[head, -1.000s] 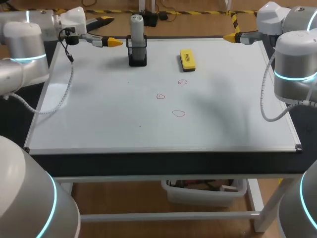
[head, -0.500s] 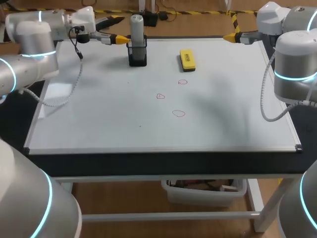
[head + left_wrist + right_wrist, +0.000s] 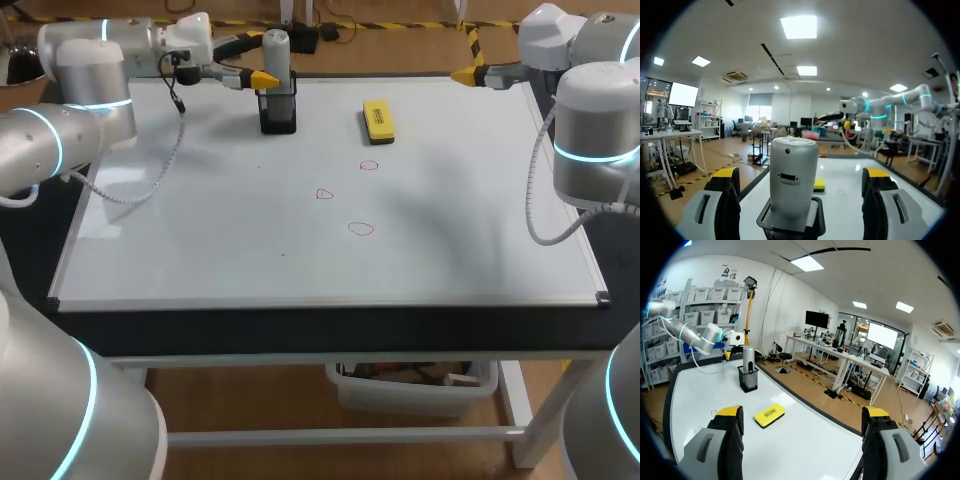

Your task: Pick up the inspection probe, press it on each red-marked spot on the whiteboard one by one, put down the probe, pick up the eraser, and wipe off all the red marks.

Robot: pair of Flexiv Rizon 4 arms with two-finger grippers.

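The inspection probe, a smooth silver-grey metal cylinder with a rounded top, stands upright in a small black wire-mesh holder, which holds nothing else. It sits between the spread fingers of the left gripper. Both yellow-tipped fingers stand off from it with a clear gap on either side, so this hand is released and grasps nothing. The left arm comes in low and nearly level over the far left corner of the glossy whiteboard, its fingers pointing sideways across the board at the height of the probe's upper half. A flat yellow rectangular eraser with a dark underside lies on the board beyond the probe, ahead of the left gripper and well apart from it. Three small red marks, thin drawn loops, sit on the white surface on the robot's side of the eraser. They are well clear of both hands. The right gripper hangs at the far right corner of the board with its arm folded upright beside the edge. Its two fingers are held wide with nothing between them. The eraser lies ahead of this gripper, and the probe in its holder is farther on.
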